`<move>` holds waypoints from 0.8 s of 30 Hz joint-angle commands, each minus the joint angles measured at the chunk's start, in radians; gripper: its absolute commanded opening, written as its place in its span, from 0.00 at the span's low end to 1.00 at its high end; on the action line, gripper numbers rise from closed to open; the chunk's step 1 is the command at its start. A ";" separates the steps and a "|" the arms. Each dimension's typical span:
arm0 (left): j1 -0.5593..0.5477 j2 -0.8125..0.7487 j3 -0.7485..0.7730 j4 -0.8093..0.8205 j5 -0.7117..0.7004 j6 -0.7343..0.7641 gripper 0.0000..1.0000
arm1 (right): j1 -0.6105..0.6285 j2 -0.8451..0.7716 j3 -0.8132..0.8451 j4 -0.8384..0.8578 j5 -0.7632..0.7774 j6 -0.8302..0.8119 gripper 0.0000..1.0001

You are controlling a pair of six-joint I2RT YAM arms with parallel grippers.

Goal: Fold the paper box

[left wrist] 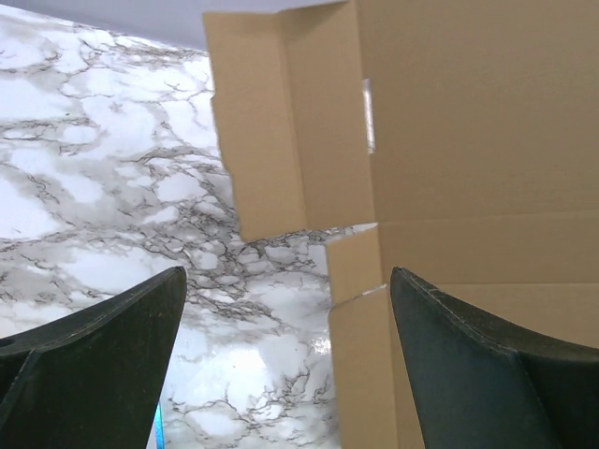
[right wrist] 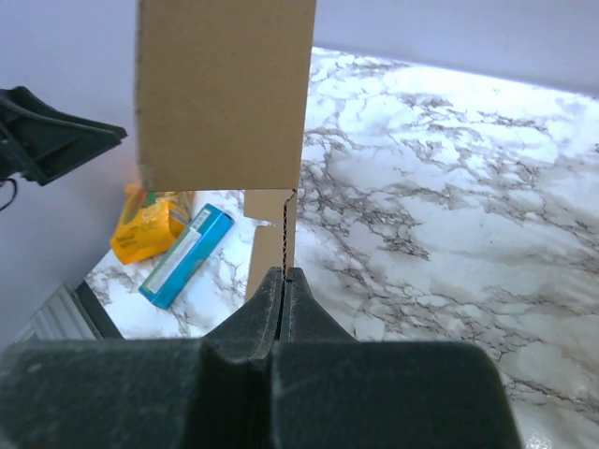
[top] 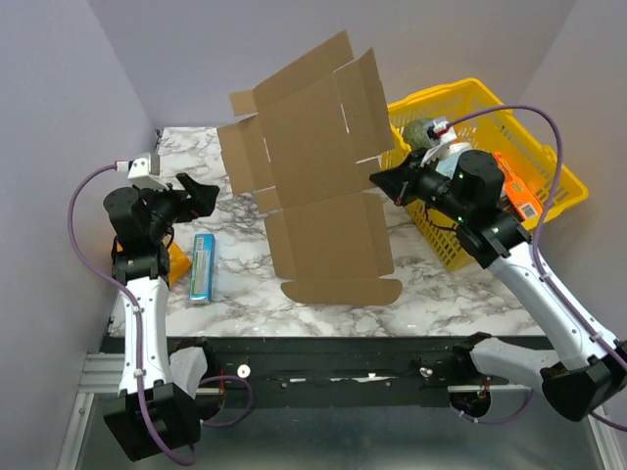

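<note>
Brown cardboard, the paper box (top: 318, 176) is an unfolded die-cut sheet standing nearly upright over the middle of the marble table (top: 470, 294), its flaps and tabs spread flat and its top leaning toward the back wall. Whether its lowest flap touches the tabletop cannot be told. The right gripper (top: 377, 181) pinches the sheet's right edge, with the fingers pressed together on the card, as the right wrist view shows edge-on. The left gripper (top: 201, 191) sits to the sheet's left, apart from it, its fingers spread wide and holding nothing.

A yellow basket (top: 441, 245) stands at the back right, behind the right arm. Inside it lie an orange packet (top: 516, 191) and a dark green rounded item (top: 419, 132), with more contents hidden by the arm. On the table near the left arm lie a blue-green carton (top: 203, 266) and, just beside it, an orange-yellow pouch (top: 178, 262)
</note>
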 commanded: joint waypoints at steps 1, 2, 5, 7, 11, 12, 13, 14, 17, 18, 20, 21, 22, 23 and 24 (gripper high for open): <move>0.025 -0.013 0.010 0.025 0.050 -0.008 0.99 | 0.003 -0.065 0.009 -0.078 0.009 -0.008 0.01; 0.031 -0.006 0.008 0.029 0.065 -0.013 0.99 | 0.003 -0.094 0.007 -0.082 -0.001 -0.009 0.01; 0.038 0.017 0.000 0.078 0.134 -0.055 0.99 | 0.003 -0.142 0.003 -0.099 -0.022 -0.002 0.01; 0.038 0.031 -0.004 0.136 0.172 -0.078 0.99 | 0.003 -0.162 0.004 -0.111 -0.040 0.005 0.01; 0.040 0.077 -0.001 0.181 0.237 -0.112 0.99 | 0.003 -0.202 0.020 -0.134 -0.085 0.014 0.01; 0.040 0.085 -0.003 0.193 0.254 -0.123 0.99 | 0.003 -0.216 0.026 -0.139 -0.090 0.017 0.01; 0.040 0.089 -0.003 0.201 0.263 -0.131 0.99 | 0.003 -0.222 0.029 -0.142 -0.093 0.018 0.01; 0.040 0.103 -0.004 0.213 0.275 -0.141 0.99 | 0.003 -0.228 0.032 -0.144 -0.105 0.021 0.01; 0.040 0.135 -0.012 0.287 0.332 -0.203 0.99 | 0.003 -0.251 0.044 -0.145 -0.135 0.034 0.01; 0.040 0.141 -0.012 0.319 0.343 -0.217 0.99 | 0.003 -0.254 0.049 -0.147 -0.145 0.040 0.01; 0.040 0.158 -0.004 0.327 0.366 -0.230 0.99 | 0.003 -0.262 0.064 -0.151 -0.163 0.046 0.01; 0.040 0.158 -0.001 0.328 0.367 -0.230 0.99 | 0.003 -0.263 0.067 -0.151 -0.168 0.052 0.01; 0.038 0.161 -0.001 0.330 0.366 -0.227 0.99 | 0.003 -0.266 0.073 -0.154 -0.171 0.054 0.01; 0.038 0.163 -0.004 0.334 0.363 -0.224 0.99 | 0.003 -0.271 0.076 -0.156 -0.174 0.055 0.01; 0.038 0.163 -0.016 0.336 0.360 -0.221 0.99 | 0.003 -0.273 0.078 -0.156 -0.177 0.060 0.01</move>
